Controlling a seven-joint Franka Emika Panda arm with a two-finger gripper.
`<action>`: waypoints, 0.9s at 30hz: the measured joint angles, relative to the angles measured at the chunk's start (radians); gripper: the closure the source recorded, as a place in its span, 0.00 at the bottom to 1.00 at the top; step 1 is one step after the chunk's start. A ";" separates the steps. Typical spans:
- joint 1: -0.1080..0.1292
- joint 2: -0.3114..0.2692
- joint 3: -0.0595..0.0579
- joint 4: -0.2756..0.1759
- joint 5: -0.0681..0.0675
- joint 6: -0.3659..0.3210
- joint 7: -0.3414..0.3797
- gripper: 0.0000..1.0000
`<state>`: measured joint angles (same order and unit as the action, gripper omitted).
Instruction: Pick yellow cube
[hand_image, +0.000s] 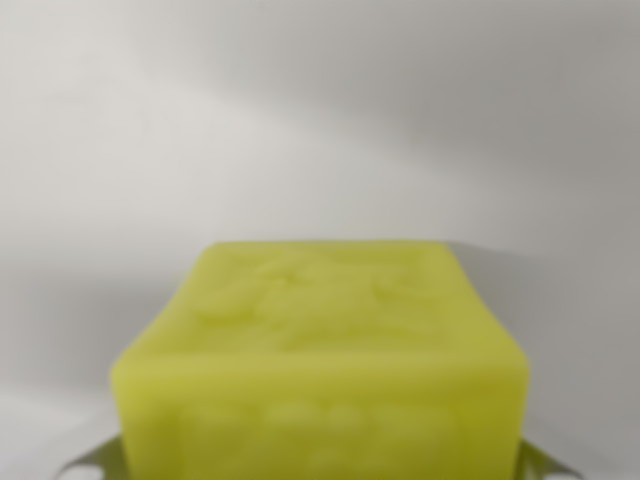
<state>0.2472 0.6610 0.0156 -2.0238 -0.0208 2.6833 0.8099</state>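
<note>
- The yellow cube (320, 360) is filling the lower middle of the wrist view, very close and blurred.
- It is looking light, with a soft, waxy surface; its flat side faces seem best for gripping.
- The pincer (318, 468) is showing only grey tips at both lower corners, flanking the cube; whether it is clamping, I cannot tell.
- Nothing else is crowding the pale worktop (320, 120).

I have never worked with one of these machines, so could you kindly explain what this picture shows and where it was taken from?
This is the wrist view: a camera mounted on a robot arm just behind its claw, looking forward. The big blurry yellow cube fills the lower picture because it sits very close to the lens. The small greenish metallic bits at the bottom corners, like this one, are probably the claw's fingers on either side of the cube, though whether they are squeezing it cannot be told. Behind is only a plain grey-white surface.
</note>
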 joint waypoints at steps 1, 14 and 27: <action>0.000 0.000 0.000 0.000 0.000 0.000 0.000 1.00; 0.000 -0.043 0.000 -0.014 0.001 -0.029 -0.002 1.00; 0.000 -0.093 0.000 -0.027 0.003 -0.065 -0.003 1.00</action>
<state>0.2475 0.5682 0.0156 -2.0512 -0.0177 2.6181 0.8066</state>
